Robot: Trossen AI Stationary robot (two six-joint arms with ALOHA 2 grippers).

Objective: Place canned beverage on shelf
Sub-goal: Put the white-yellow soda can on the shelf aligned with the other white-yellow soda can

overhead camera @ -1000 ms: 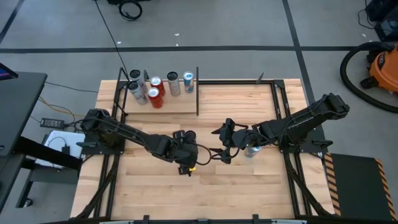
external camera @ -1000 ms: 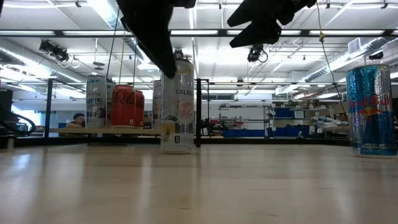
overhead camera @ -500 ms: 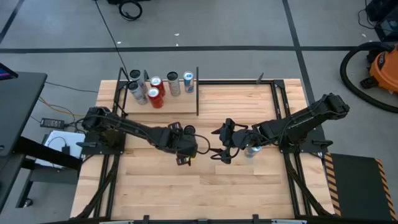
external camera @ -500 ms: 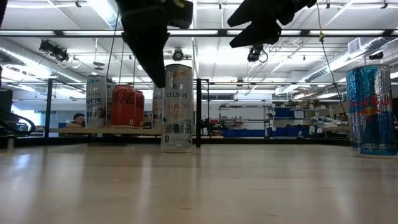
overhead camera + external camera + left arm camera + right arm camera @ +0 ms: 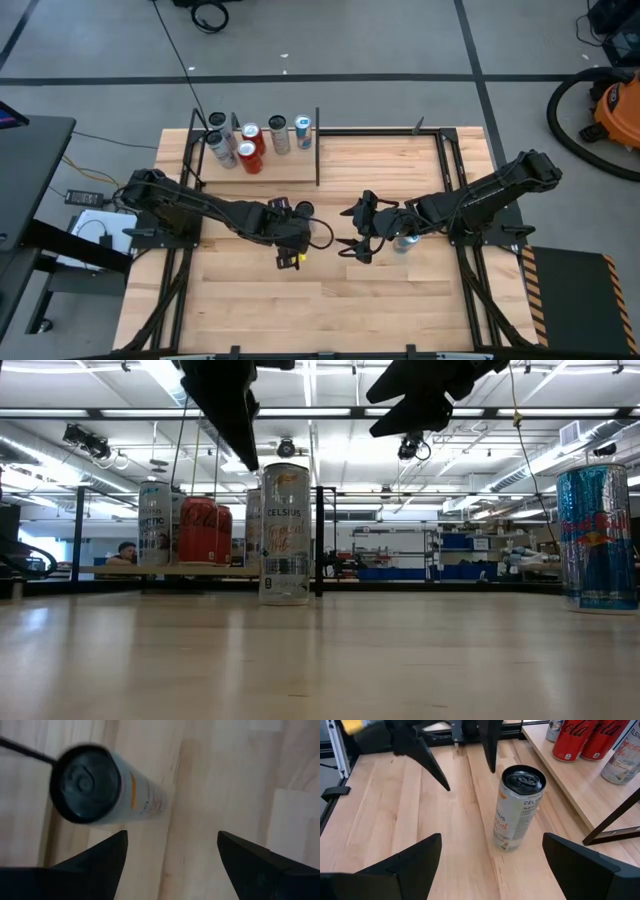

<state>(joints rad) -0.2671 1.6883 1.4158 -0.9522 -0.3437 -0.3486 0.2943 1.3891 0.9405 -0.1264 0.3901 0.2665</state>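
A white Celsius can with a dark lid stands upright on its base on the tabletop, also in the low view and from above. My left gripper hangs open above the table, to the can's left and near side, touching nothing. My right gripper is open on the can's right, raised, with the can ahead of its fingers and apart from them. The shelf at the far left holds several cans.
A blue Red Bull can stands on the table under my right arm. Two red cola cans and silver ones stand on the shelf board. A black upright marks the shelf's right end. Bare wood lies along the near side.
My left gripper has drawn away from the Celsius can, rising and moving toward the table's left edge. One finger stood in front of the can's upper part; it now hangs clear above and left of it. The can stands upright in place.
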